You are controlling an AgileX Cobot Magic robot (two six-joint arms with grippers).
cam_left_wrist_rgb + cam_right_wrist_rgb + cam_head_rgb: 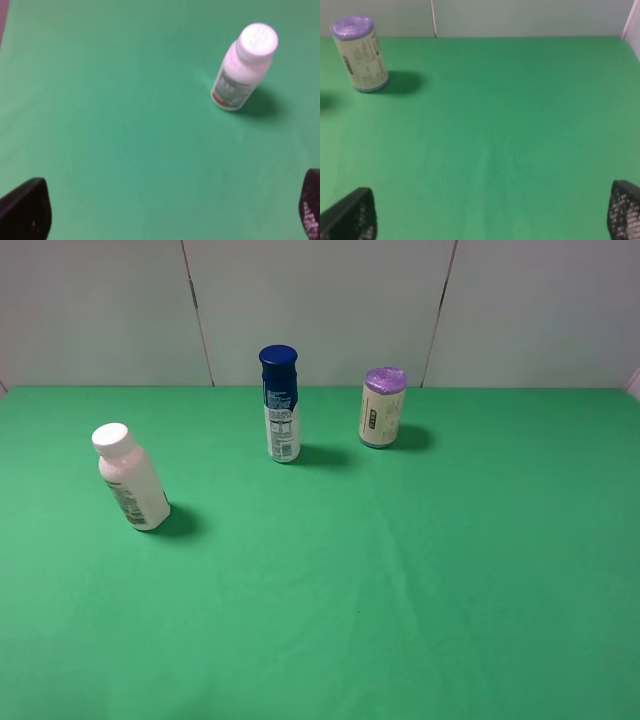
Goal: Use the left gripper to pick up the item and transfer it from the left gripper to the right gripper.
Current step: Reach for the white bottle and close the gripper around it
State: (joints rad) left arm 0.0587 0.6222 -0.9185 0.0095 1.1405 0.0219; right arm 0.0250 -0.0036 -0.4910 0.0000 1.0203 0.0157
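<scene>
Green cloth over whole work surface. Squat white item, white cap, stands on its base at left of exterior view, well apart from blue-capped bottle and purple-lidded can, both upright nearer back wall. Jaws of left gripper spread wide, nothing between them; item ahead, clear of both tips, red label patch near its base. Jaws of right gripper likewise spread wide and empty over cloth; can ahead, off to one side.

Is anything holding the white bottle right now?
No, the white bottle stands by itself on the green cloth, with nothing touching it.
</scene>
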